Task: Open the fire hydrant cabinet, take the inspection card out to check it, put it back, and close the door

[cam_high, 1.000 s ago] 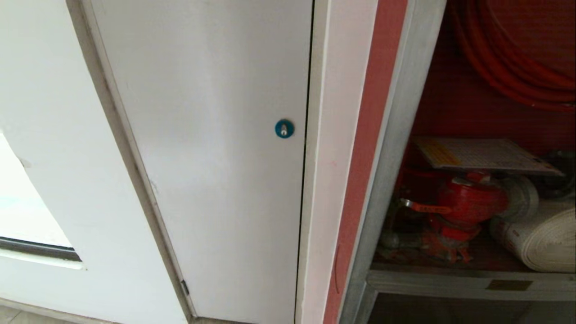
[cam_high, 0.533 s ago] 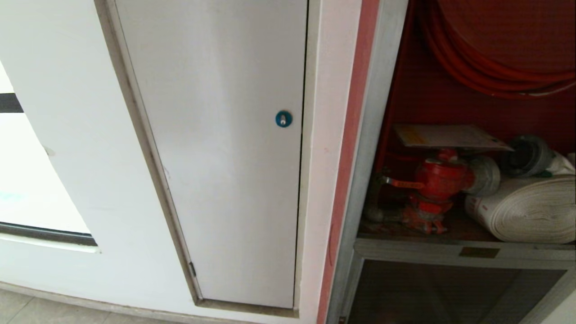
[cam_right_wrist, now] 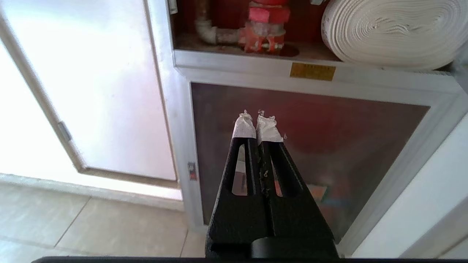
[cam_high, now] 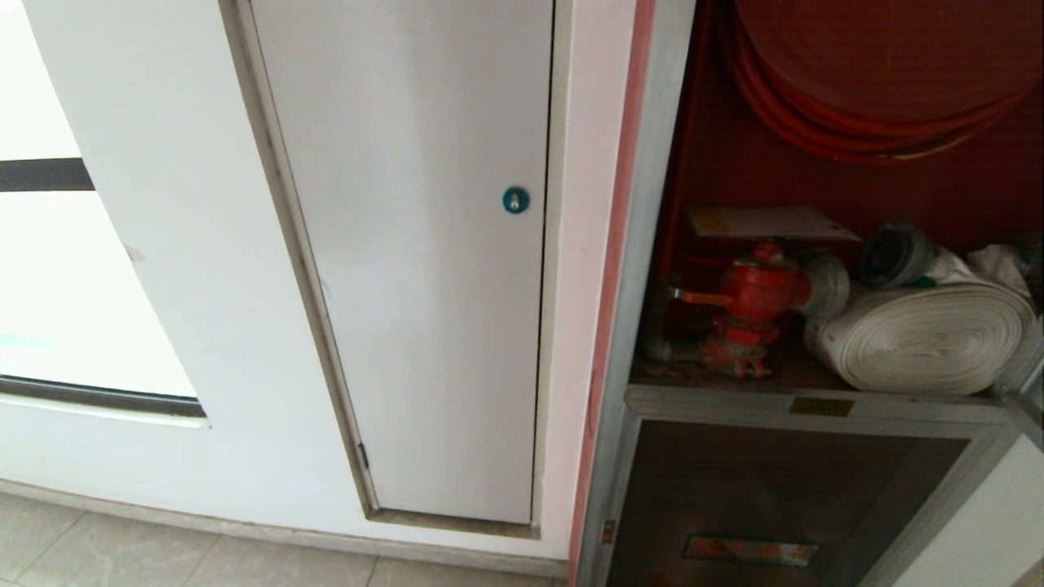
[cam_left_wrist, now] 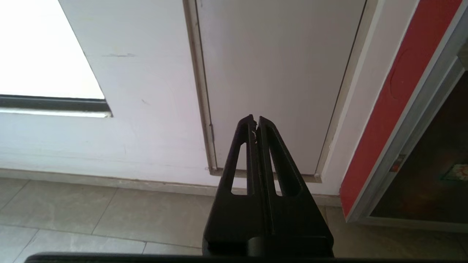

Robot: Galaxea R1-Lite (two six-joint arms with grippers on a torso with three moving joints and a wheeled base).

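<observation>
The fire hydrant cabinet [cam_high: 652, 244] stands on the right of the head view with its upper compartment open and red inside. The inspection card [cam_high: 767, 222] lies flat on top of the red valve [cam_high: 754, 289], beside a white rolled hose [cam_high: 922, 338] and below the red hose coil [cam_high: 856, 122]. That compartment's door is swung open to the right, its lower corner just in view. Neither gripper is in the head view. My left gripper [cam_left_wrist: 255, 118] is shut and empty, facing the white wall panel. My right gripper [cam_right_wrist: 257, 118], with white-taped tips, is shut and empty, low in front of the cabinet [cam_right_wrist: 256, 60].
A plain white door [cam_high: 424, 244] with a round blue lock [cam_high: 515, 200] is left of the cabinet. Below the open compartment is a shut tinted glass pane [cam_high: 783, 481] in a silver frame with a small red tab [cam_high: 605, 531]. Tiled floor [cam_high: 163, 554] runs along the wall.
The whole head view has shifted: the wall and cabinet look farther off, and the floor and the lower glass pane have come into view. The camera moved; the things kept still.
</observation>
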